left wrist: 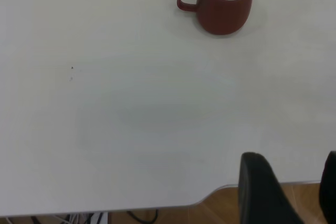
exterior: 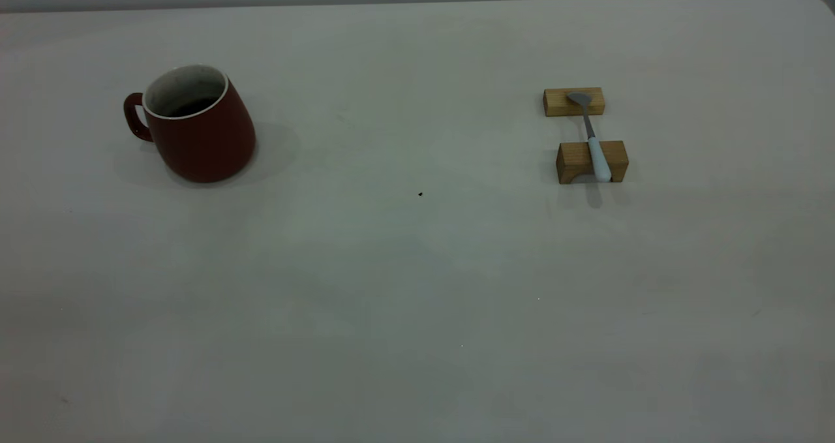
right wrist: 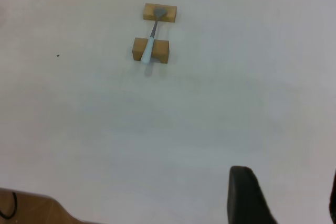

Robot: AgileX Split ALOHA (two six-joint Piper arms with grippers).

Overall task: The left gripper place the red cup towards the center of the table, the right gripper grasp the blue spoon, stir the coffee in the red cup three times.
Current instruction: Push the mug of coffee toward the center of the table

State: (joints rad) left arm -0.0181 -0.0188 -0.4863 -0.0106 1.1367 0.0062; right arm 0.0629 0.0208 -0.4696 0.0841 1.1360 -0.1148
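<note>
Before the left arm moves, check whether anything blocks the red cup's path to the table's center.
Nothing visible does. The red cup stands at the table's left; bare tabletop lies between it and the center. The blue spoon on its two wooden blocks sits well right.

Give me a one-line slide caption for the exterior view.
Red cup of coffee at table left; blue spoon bridging two wooden blocks at right.

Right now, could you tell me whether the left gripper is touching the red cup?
Apart: the left wrist view shows bare table between the left gripper and the red cup.
</note>
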